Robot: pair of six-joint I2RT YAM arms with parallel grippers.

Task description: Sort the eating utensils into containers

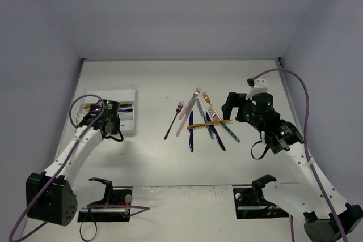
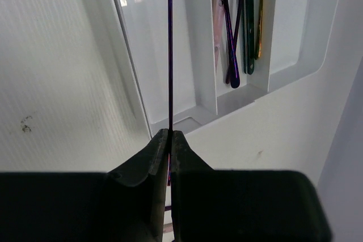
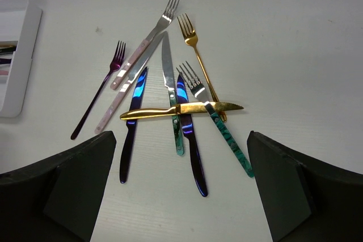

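Observation:
My left gripper is shut on a thin purple utensil, seen edge-on, held over the near end of the white tray. One compartment holds purple, teal, gold and pink utensils. In the top view the left gripper is at the tray. My right gripper is open and empty, hovering by the loose pile. A gold knife lies across two dark blue knives, a teal-handled knife and a teal-handled fork.
A gold fork, a purple fork and pink-handled utensils fan out at the far side of the pile. White walls enclose the table on three sides. The tray's corner shows at the left of the right wrist view.

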